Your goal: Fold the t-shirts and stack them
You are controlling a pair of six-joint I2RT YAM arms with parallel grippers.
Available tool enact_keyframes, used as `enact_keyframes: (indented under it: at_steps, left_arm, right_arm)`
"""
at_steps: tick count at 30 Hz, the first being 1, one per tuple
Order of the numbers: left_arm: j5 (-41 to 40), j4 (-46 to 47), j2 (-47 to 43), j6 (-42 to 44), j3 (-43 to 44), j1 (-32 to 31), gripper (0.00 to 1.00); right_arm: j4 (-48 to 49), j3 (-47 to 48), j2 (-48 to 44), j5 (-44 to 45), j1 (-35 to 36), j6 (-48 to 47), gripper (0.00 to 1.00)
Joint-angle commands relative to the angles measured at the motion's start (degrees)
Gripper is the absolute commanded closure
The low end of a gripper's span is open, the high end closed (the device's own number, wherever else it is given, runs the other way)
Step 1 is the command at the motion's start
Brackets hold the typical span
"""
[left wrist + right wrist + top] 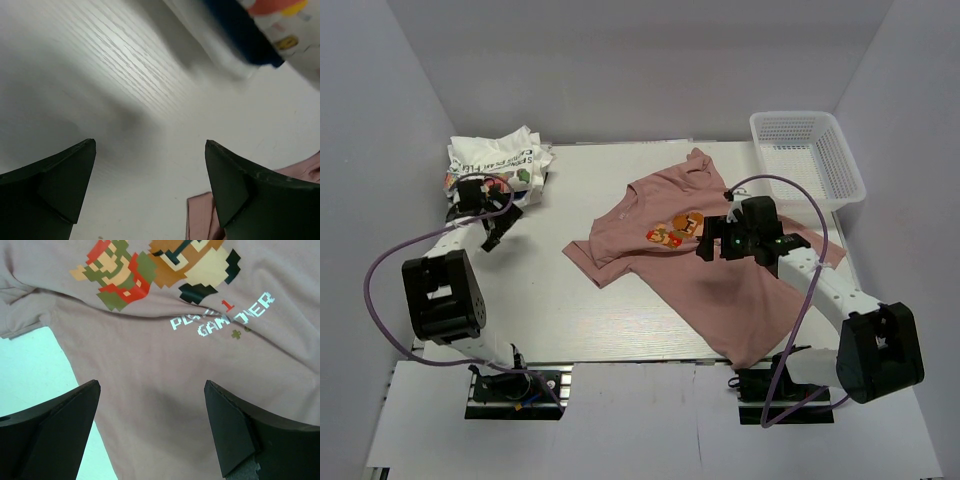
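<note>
The dusty-pink t-shirt (690, 265) lies spread flat on the table, print up; its pixel print and white text fill the right wrist view (165, 340). My right gripper (712, 243) hovers open and empty above its chest, just right of the print. The white t-shirt (500, 160) sits crumpled at the far left; its edge with colourful print shows in the left wrist view (260, 30). My left gripper (498, 228) is open and empty over bare table just in front of it. A pink sleeve corner (200, 217) shows by my left fingers.
A white plastic mesh basket (808, 155) stands at the far right corner. Grey walls close in the table (570, 310) on the left, back and right. Each arm trails a purple cable.
</note>
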Motion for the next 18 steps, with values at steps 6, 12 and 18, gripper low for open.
enact_keyframes:
  at_steps: [6,12,18]
  left_arm:
    - [9.03,8.42,13.7,9.76,10.32,-1.17,0.05]
    - [6.91,5.34,23.58,16.08,20.63,-1.17,0.11]
    - [9.57,9.31,28.24,21.2,21.33,-1.17,0.12]
  right_arm:
    - [2.78,-0.74,-0.33,-2.77,0.29,0.41,0.1]
    - [1.54,-1.79,-1.47,1.02,0.03,0.05,0.1]
    - [0.75,-2.31,-2.35,2.42,0.21,0.05,0.1]
